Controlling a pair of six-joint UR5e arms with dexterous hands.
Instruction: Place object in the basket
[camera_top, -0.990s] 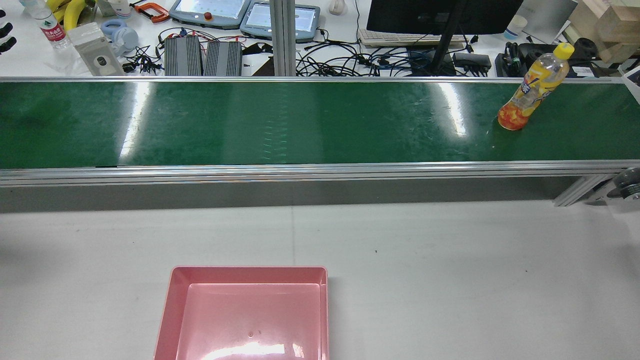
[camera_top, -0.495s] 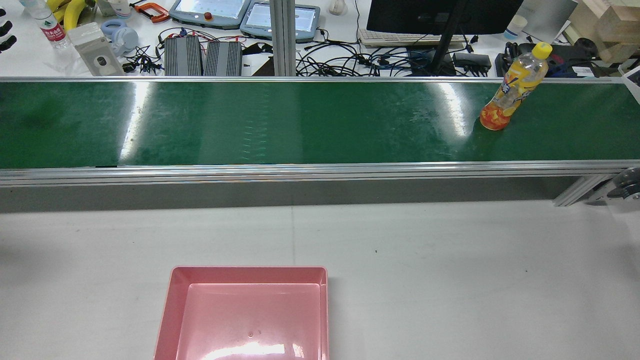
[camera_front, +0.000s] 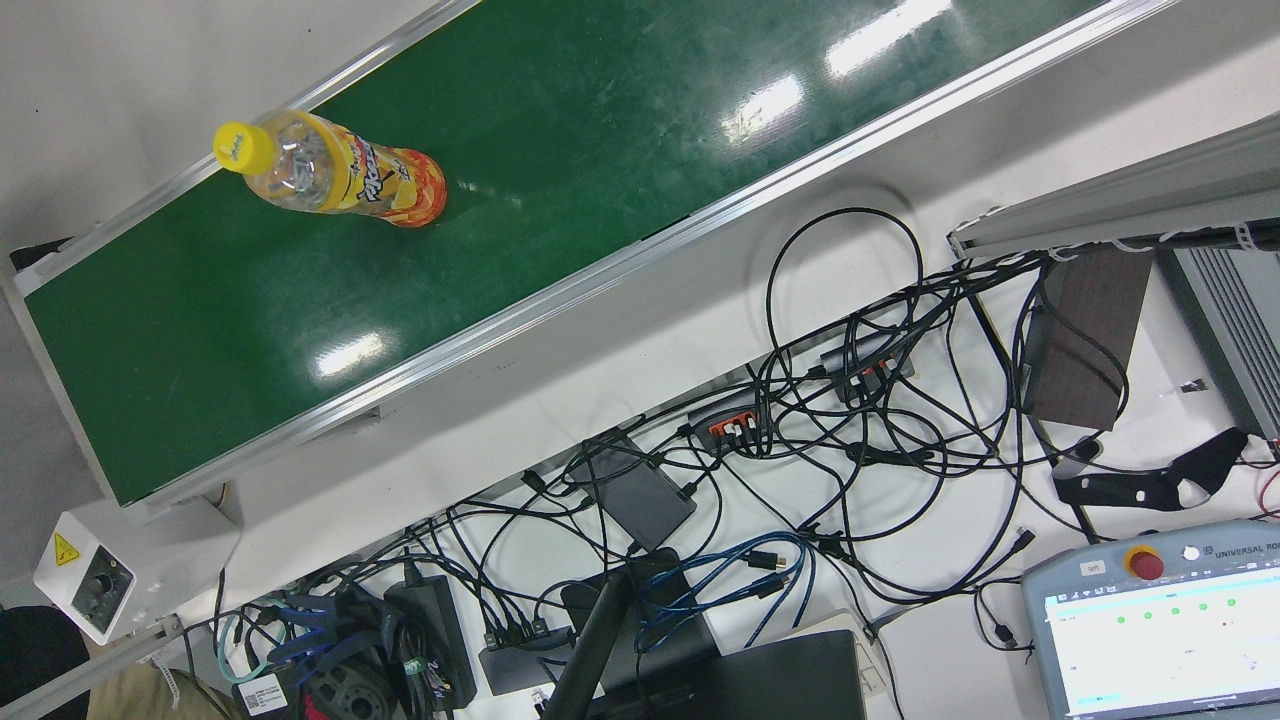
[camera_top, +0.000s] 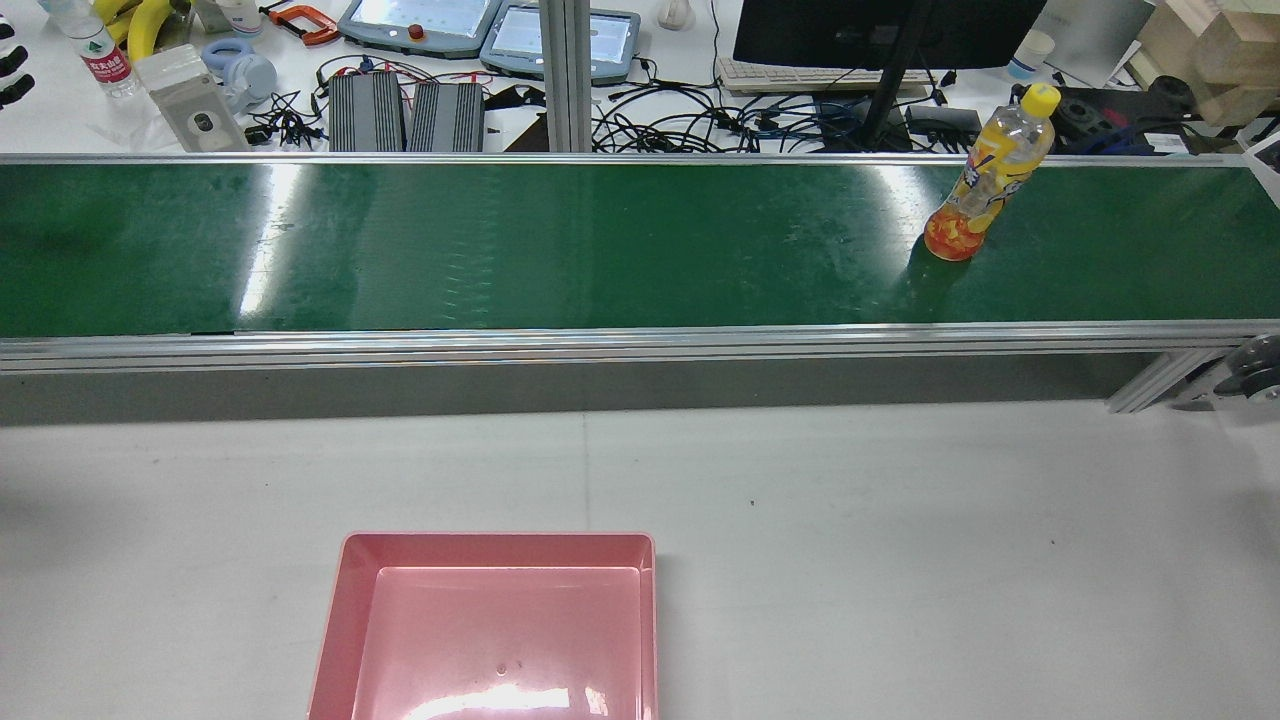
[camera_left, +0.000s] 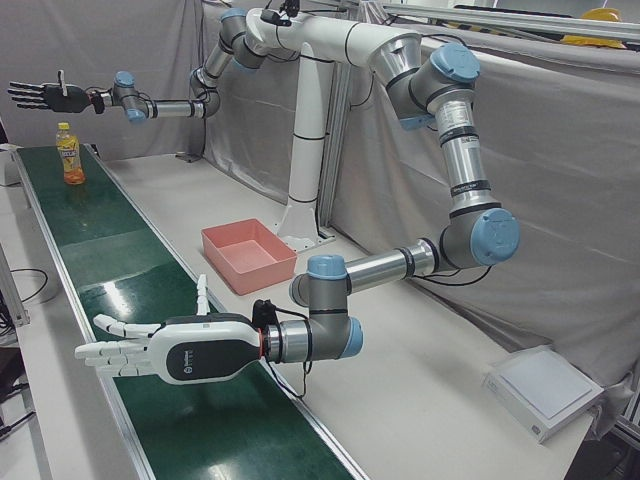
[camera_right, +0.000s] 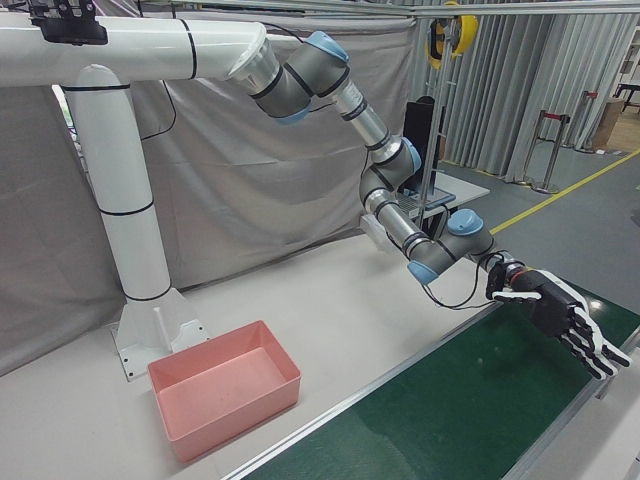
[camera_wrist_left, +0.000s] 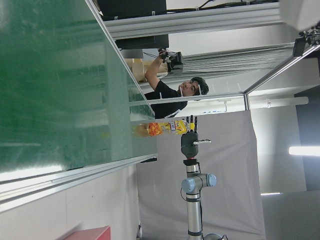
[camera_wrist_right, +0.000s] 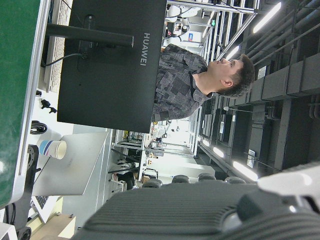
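An orange-drink bottle (camera_top: 985, 175) with a yellow cap stands upright on the green conveyor belt (camera_top: 560, 245), toward its right end in the rear view. It also shows in the front view (camera_front: 335, 180), the left-front view (camera_left: 68, 153) and the left hand view (camera_wrist_left: 167, 128). The pink basket (camera_top: 497, 545) sits empty on the white table, in front of the belt. My white left hand (camera_left: 150, 345) is open over the belt's other end, far from the bottle. My black right hand (camera_left: 45, 95) is open in the air, above and just beyond the bottle; it also shows in the left-front view.
Behind the belt is a cluttered desk with cables (camera_top: 700, 125), a monitor (camera_top: 880, 30), teach pendants (camera_top: 420, 25) and power bricks (camera_top: 405, 115). A person (camera_wrist_right: 200, 80) stands beyond the belt's far end. The aluminium belt frame (camera_top: 600, 345) separates belt from table.
The bottle has travelled leftward along the belt in the rear view, staying upright. The basket has not moved.
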